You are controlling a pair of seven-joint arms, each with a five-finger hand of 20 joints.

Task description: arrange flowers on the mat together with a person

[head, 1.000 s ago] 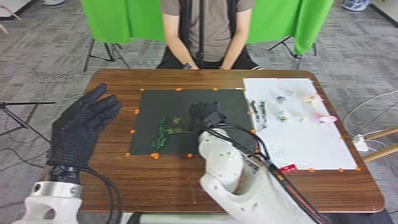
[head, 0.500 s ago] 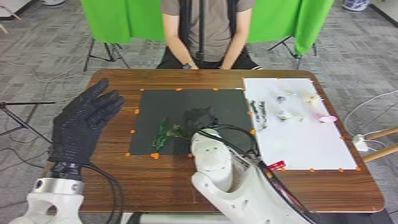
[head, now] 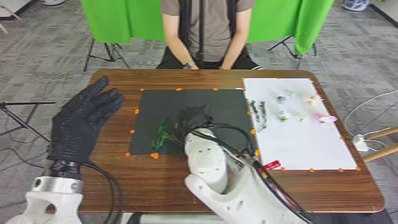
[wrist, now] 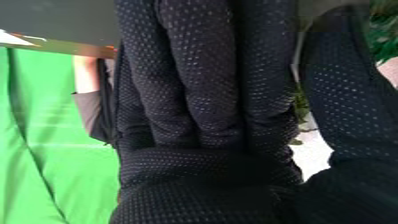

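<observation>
Pointing up and away over the left side of the tabletop (head: pixel 151 185), the left robot hand (head: pixel 86 120) is open, its fingers straight. A red tag (head: pixel 271 165) sits just beside the right arm (head: pixel 206 160), at the near left corner of the white sheet (head: pixel 311 150). Left of this sheet lies the dark mat (head: pixel 160 102), ringed with orange bits (head: pixel 155 155). A green sprig (head: pixel 161 136) lies on the mat's left part, near the right robot hand (head: pixel 194 119), which is over the mat's middle. In the right wrist view its fingers (wrist: pixel 200 60) are straight and close together, the thumb (wrist: pixel 342 90) slightly apart — greenery shows through the gap, but I cannot tell whether the hand holds any.

On the white sheet are a pink flower (head: pixel 327 119), a white flower (head: pixel 284 116) and, along the left edge, thin stems (head: pixel 258 112) — with a pale flower (head: pixel 314 99) farther up. Beyond the tabletop hangs a green cloth (head: pixel 115 20).
</observation>
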